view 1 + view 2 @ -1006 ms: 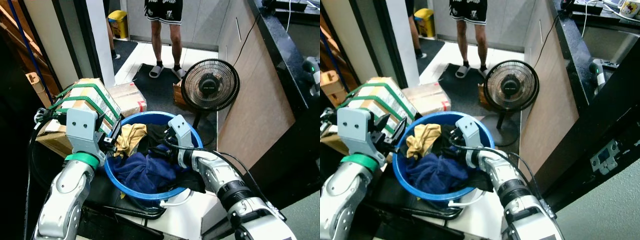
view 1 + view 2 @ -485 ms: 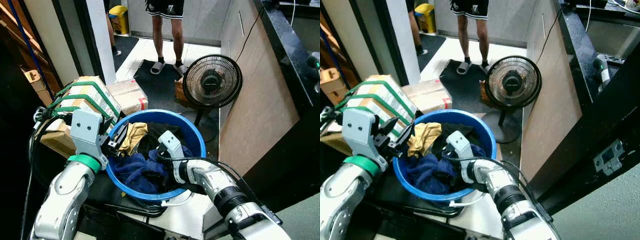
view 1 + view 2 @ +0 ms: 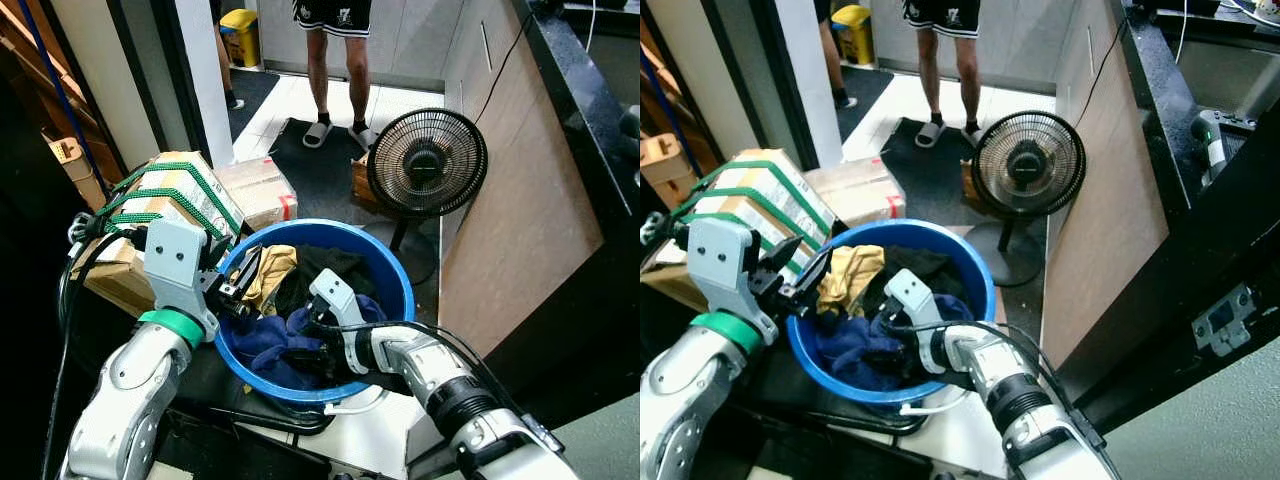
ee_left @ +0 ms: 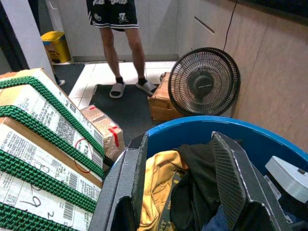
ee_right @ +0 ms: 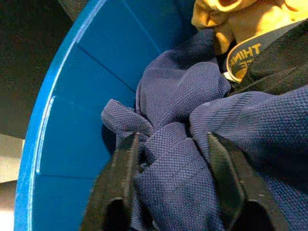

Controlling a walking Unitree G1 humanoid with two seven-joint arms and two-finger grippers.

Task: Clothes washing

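A blue basin (image 3: 392, 272) in front of me holds a navy garment (image 3: 268, 340), a yellow garment (image 3: 272, 268) and a black garment (image 3: 332, 262). My right gripper (image 3: 305, 345) reaches down into the basin. In the right wrist view it (image 5: 171, 139) is open, its fingers pressed into the navy garment (image 5: 192, 96) with a fold bunched between them, close to the basin's inner wall (image 5: 82, 106). My left gripper (image 3: 240, 285) hovers open at the basin's left rim, beside the yellow garment (image 4: 159, 187), holding nothing.
Strapped cardboard boxes (image 3: 165, 200) and a smaller box (image 3: 258, 192) stand left of the basin. A black floor fan (image 3: 427, 163) stands just behind it, against a wooden panel (image 3: 520, 170). A person (image 3: 335, 50) stands on a dark mat further back.
My right gripper has sunk lower and leftward into the basin, down onto the navy garment. The left gripper has stayed at the rim. The camera has shifted slightly.
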